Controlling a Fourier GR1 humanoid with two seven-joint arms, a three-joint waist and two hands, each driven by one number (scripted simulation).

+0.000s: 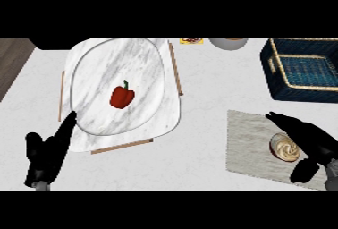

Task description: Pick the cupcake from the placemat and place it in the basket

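The cupcake, seen from above with swirled cream icing and a brown rim, sits on the grey placemat at the lower right. My right hand lies over the placemat right beside the cupcake, fingers straight above it and thumb below it, not closed on it. The dark blue woven basket stands at the upper right, beyond the placemat. My left hand rests open at the lower left, fingers pointing up toward the marble plate.
A large marble plate on a white board holds a red bell pepper at the centre left. A grey bowl and a small yellow item sit at the far edge.
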